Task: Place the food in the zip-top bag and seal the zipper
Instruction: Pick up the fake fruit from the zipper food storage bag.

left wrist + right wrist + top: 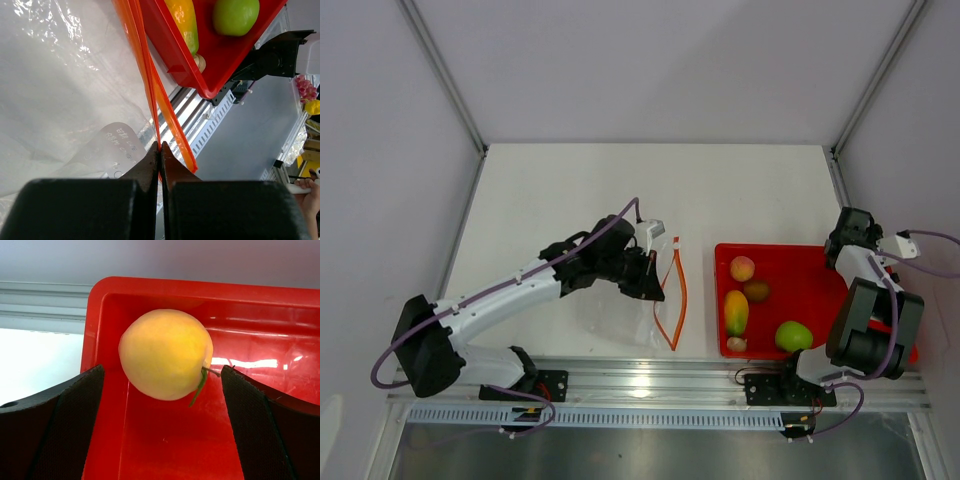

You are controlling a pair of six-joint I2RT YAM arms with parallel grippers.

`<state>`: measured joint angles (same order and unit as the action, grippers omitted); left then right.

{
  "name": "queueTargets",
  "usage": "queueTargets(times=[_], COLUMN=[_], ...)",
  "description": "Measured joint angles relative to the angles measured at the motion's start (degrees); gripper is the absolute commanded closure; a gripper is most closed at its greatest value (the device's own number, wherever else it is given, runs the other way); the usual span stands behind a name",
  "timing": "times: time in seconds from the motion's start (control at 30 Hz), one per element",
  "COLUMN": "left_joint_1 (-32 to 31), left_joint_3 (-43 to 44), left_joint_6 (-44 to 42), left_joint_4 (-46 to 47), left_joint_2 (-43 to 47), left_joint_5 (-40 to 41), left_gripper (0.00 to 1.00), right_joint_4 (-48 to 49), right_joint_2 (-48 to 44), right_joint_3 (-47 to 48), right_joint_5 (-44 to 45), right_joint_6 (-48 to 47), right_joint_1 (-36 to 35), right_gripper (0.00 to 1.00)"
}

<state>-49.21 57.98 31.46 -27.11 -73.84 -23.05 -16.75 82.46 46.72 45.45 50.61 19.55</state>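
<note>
Loading stage: the left pincer (160, 150) clamps the red-orange zipper strip (145, 75) of the clear thin plastic bag (60, 100), which lies near the worktop's front edge. The right pincer (160, 425), spread wide, flanks a round yellow-orange toy peach (165, 352) in the red plastic tray (150, 290); closing on it looks like the next move.

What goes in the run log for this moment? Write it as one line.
left gripper: shut on zipper | right gripper: open, at peach in tray | bag: nothing seen inside
</note>
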Motion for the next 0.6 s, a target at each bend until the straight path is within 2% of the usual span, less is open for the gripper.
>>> queueTargets(times=[0.4, 0.6], left_joint_1=[0.00, 0.00], left_joint_3=[0.00, 0.00], left_joint_6=[0.00, 0.00], left_joint_4=[0.04, 0.02], left_joint_2=[-0.68, -0.68], left_joint_5=[-0.31, -0.33], left_gripper=[0.99, 0.99], right_joint_4=[1.53, 0.96], right_joint_2=[3.76, 7.17], right_joint_3=[0.39, 1.53], right_joint_5=[-1.90, -4.00], right_joint_6=[-1.36, -1.31], right_joint_1=[2.27, 3.50], right_gripper=[0.01, 0.07])
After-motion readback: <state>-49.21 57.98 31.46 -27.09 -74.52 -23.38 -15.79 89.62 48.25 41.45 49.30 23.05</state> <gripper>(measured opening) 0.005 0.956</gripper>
